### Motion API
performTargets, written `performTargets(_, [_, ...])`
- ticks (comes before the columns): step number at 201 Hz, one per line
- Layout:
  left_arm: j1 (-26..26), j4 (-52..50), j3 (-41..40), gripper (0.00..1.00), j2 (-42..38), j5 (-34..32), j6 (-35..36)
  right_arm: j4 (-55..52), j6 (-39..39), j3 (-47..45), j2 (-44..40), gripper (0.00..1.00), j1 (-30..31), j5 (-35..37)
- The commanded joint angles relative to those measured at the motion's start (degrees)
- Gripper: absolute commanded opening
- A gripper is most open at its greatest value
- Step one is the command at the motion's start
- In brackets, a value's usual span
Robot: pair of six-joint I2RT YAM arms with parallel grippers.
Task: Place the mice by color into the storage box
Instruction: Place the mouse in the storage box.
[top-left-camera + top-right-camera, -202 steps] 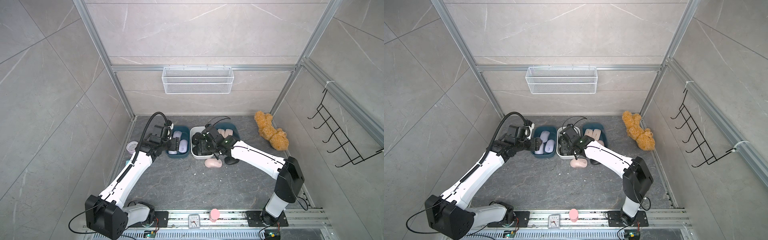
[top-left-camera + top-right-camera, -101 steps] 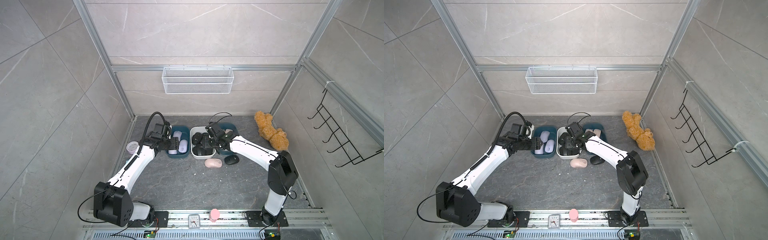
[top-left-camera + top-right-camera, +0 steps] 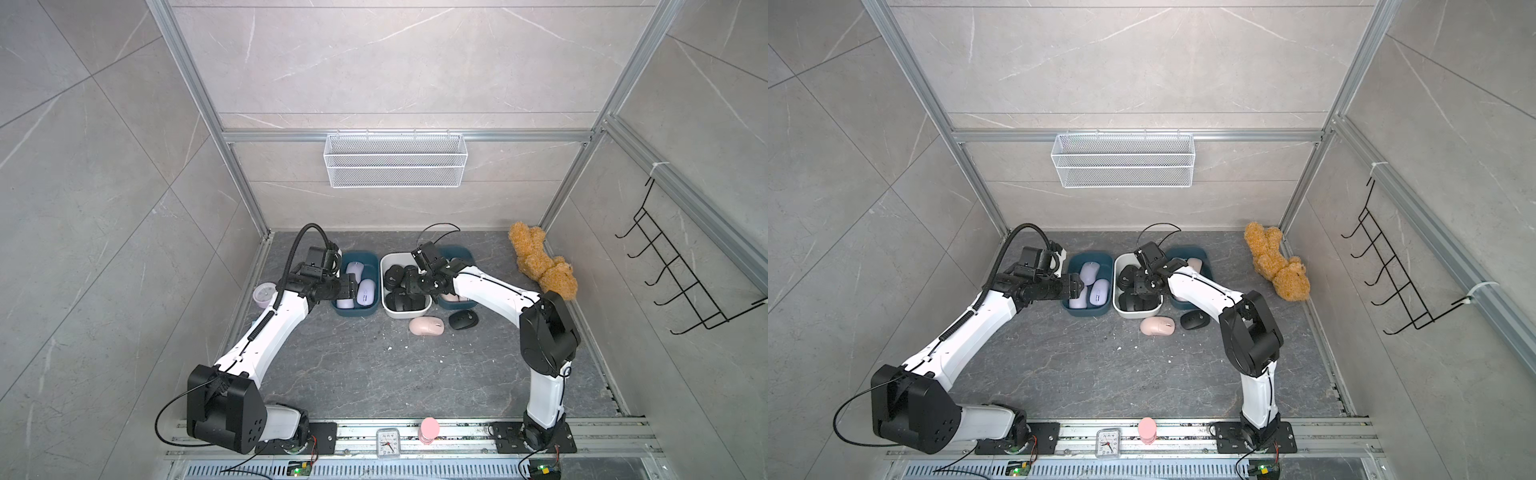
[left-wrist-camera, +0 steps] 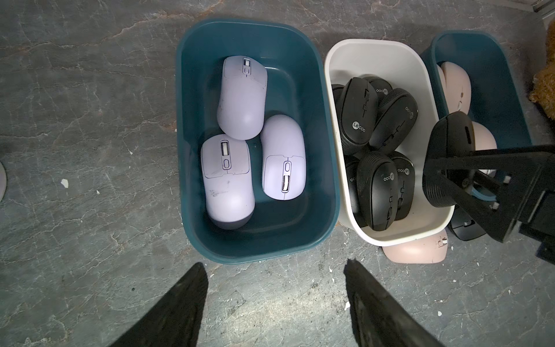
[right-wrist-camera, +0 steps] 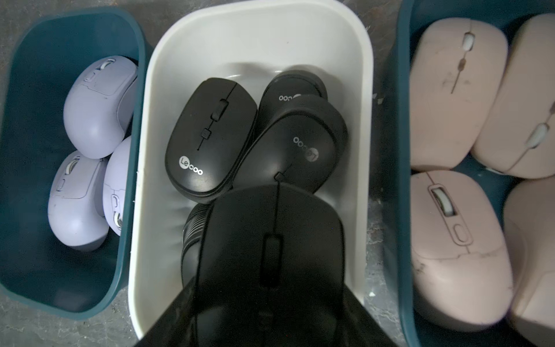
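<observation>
The right gripper (image 3: 410, 283) has its jaws drawn close together on the held black mouse (image 5: 270, 255), pressing its two flanks, with the buttons and scroll wheel turned up toward the wrist camera. It hangs over the white bin (image 3: 405, 313), the middle of three bins set side by side, above the pile of black mice (image 4: 357, 114) lying there. Whether it touches that pile cannot be told. The left gripper (image 4: 274, 264) stands well open and holds nothing. Its dark fingers (image 4: 183, 306) are spread wide over the bare stone-patterned floor (image 3: 353, 365), just beside the near rim of the left teal bin (image 3: 353, 311) and touching neither bin nor mouse. Three lilac mice (image 4: 241, 99) lie in that bin, packed against each other, one with its buttons pointing the opposite way. The right teal bin (image 3: 459, 251) holds the pink mice (image 5: 450, 99), at least four of them, close together. Two mice lie outside the bins on the floor in front of them: the loose pink mouse (image 3: 427, 326), just beside the white bin's front wall, and the loose black mouse (image 3: 463, 319) next to it, in front of the right teal bin and under the right arm.
</observation>
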Motion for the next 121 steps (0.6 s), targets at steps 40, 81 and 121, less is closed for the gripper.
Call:
performTargets(40, [0.84,-0.47,1.72,0.75,-1.53,0.18,-0.97,-0.23,-1.15,3.78,3.89,0.52,-0.66,-0.27])
performTargets(81, [1.32,-0.61,1.77,0.74,-1.42,0.46,-1.10,-1.75,-1.87,5.08,5.84,0.52,-0.76,1.92])
performTargets(121, [1.61,-0.65,1.79,0.75,-1.31,0.51,-1.18,-2.32,-2.20,5.48,7.08,0.52,-0.74,3.35])
